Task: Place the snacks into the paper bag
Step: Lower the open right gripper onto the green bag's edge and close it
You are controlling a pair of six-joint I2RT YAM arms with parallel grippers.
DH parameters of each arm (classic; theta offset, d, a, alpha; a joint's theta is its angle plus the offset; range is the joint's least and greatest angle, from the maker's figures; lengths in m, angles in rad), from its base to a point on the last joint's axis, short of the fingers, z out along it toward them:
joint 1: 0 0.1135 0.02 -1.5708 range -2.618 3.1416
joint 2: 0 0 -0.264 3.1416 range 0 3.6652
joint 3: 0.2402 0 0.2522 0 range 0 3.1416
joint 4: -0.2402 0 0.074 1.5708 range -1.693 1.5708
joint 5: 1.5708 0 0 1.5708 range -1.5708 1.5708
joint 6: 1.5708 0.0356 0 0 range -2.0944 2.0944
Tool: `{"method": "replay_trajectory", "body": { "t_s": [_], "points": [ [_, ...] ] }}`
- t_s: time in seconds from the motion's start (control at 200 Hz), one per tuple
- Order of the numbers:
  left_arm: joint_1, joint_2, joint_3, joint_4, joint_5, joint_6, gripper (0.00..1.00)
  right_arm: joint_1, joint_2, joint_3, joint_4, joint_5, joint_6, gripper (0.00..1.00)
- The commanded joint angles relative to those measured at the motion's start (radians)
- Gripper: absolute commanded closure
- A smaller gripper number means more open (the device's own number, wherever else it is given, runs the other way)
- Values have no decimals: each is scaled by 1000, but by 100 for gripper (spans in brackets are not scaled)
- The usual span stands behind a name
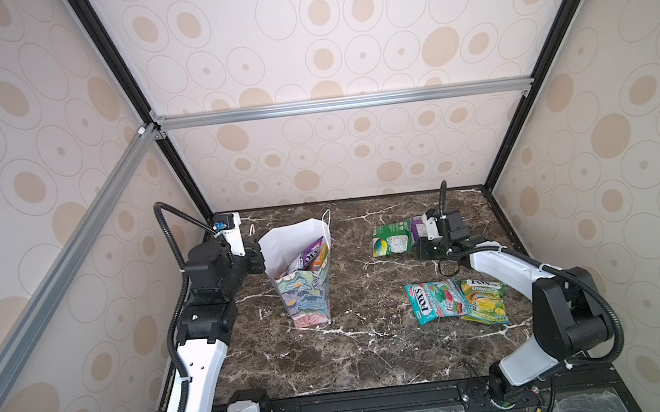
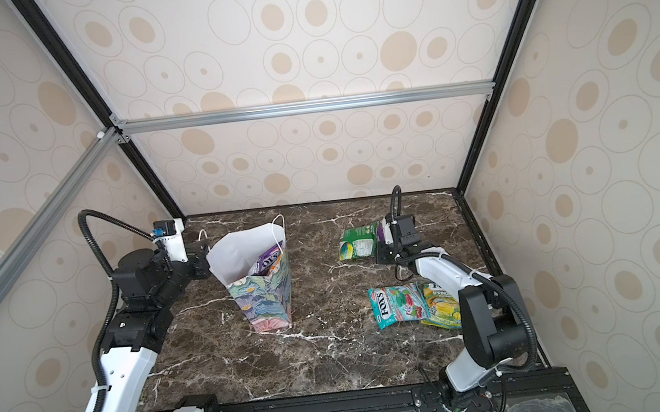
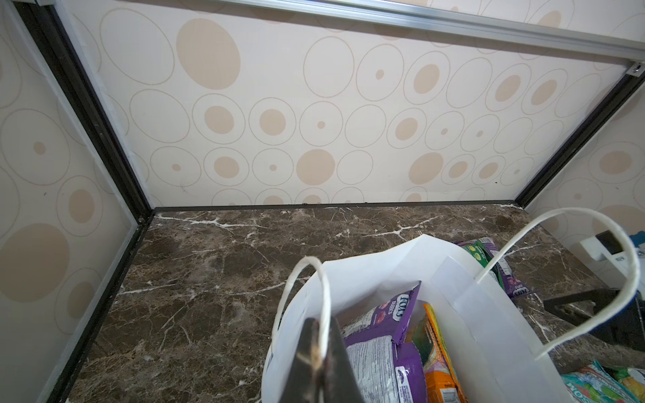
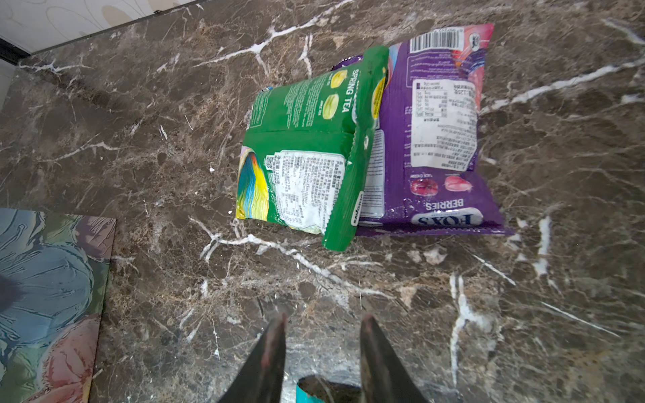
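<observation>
The paper bag [image 1: 303, 285] [image 2: 265, 301] stands open at the left, white inside [image 3: 384, 265]. My left gripper [image 1: 256, 256] [image 3: 319, 329] is shut on its near cord handle [image 3: 326, 300]. A purple packet [image 3: 384, 349] and an orange one [image 3: 439, 366] lie inside the bag. At the back right a green packet [image 1: 392, 239] [image 4: 303, 150] overlaps a purple packet [image 4: 436, 132]. My right gripper [image 1: 420, 250] [image 4: 324, 319] hovers open over bare marble just short of them, with nothing between its fingers. A teal packet [image 1: 434, 300] and a yellow-green packet [image 1: 484, 299] lie nearer the front right.
The marble table [image 1: 368, 349] is walled on three sides by patterned panels and black frame posts [image 1: 192, 188]. The right arm's forearm [image 1: 506, 268] passes over the yellow-green packet's far edge. The bag's second handle [image 3: 621, 265] loops free on its far side.
</observation>
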Motion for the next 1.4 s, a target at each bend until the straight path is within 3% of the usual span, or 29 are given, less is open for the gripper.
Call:
{"method": "replay_trajectory", "body": {
  "t_s": [0.0,1.396],
  "points": [
    [4,-11,11,9,7,0,96,-2,15,27,8,-26,-15,62],
    [4,-14,11,10,9,-2,96,-35,250,148,28,-56,-30,58]
  ]
}}
